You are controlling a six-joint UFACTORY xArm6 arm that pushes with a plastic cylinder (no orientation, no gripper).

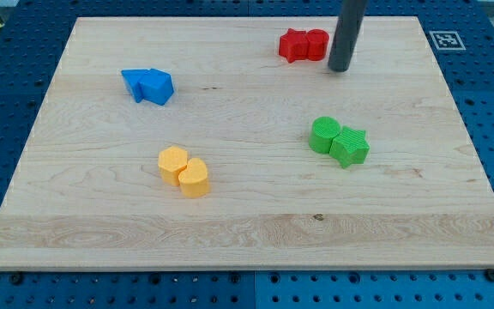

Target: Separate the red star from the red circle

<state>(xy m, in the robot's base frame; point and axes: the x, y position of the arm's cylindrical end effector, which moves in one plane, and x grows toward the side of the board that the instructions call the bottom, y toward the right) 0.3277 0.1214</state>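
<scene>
Look to the view's top, right of centre: your red star and red circle sit pressed together as one pair, the star on the view's left and the circle on the view's right, with no gap showing between them. They lie close to the far edge of the wooden tabletop.

Your tool here is only a straight dark rod, so it neither clenches nor releases anything — it grasps nothing. My tip stands just beside the red circle, at its right and slightly toward the view's bottom. From this angle you cannot tell whether the tip touches the circle or stops just short of it. The rod rises out of the view's top edge.

The other blocks lie in pairs as well, all well apart from the red ones:
- At the view's upper left, a blue block touches a second blue block; their shapes are hard to make out.
- Left of centre and lower down, a yellow block touches another yellow block — the shapes of both are unclear.
- At the view's right, a green round block touches a green star.

A blue pegboard surrounds the tabletop.
</scene>
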